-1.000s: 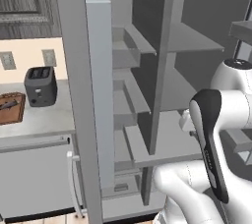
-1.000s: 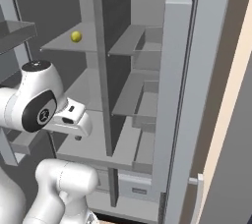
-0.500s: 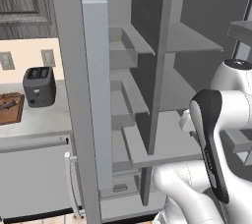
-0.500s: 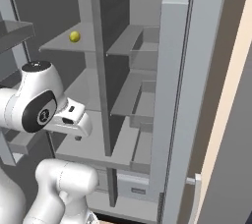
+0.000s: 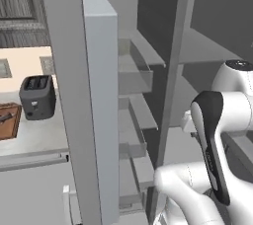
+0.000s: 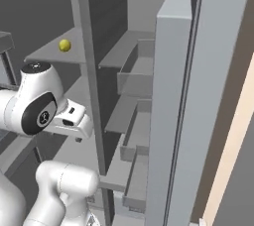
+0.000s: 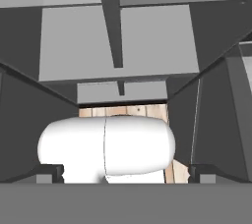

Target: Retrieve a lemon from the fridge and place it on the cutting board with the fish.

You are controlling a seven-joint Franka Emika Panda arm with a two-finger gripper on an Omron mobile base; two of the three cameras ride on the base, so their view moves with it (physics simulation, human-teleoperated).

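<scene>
— Spotting the lemon (image 6: 64,45) lying on an upper shelf of the open fridge (image 6: 173,96), left of the centre divider. Sliding slightly left and down in the right base view, along with everything else.
— Meaning rolling the base, then, not nudging fruit. Holding the gripper (image 7: 126,173) how?
— Keeping fingers spread wide, gripping nothing, hanging lower than that shelf. Leaving the cutting board (image 5: 7,120) waiting near the toaster (image 5: 37,96).
— Still approaching, probably; reaching up likely coming next.
</scene>
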